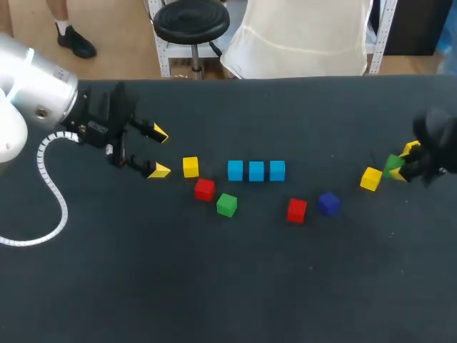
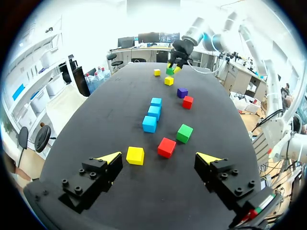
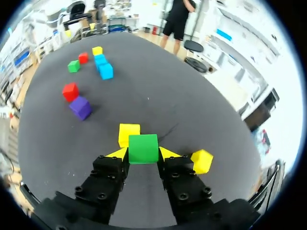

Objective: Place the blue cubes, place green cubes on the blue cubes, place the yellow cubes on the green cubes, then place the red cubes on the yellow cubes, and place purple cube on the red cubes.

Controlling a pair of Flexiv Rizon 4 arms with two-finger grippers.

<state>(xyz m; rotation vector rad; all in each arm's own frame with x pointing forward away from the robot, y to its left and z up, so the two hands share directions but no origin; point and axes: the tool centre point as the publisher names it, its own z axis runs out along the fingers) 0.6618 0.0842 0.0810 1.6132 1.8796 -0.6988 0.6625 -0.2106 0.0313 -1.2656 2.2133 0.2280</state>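
Green cube point(image 3: 143, 148) pinched in right hand point(image 3: 143, 154); left hand point(image 2: 159, 157) spread wide near a yellow cube point(image 2: 135, 155).

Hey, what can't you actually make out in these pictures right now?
Right wrist view: the green cube in the right gripper hides part of a yellow cube ahead.
Head view: that gripper is a dark blur cut by the edge, its fingers unclear.
Left wrist view: it and its cube are too small to judge the grip.
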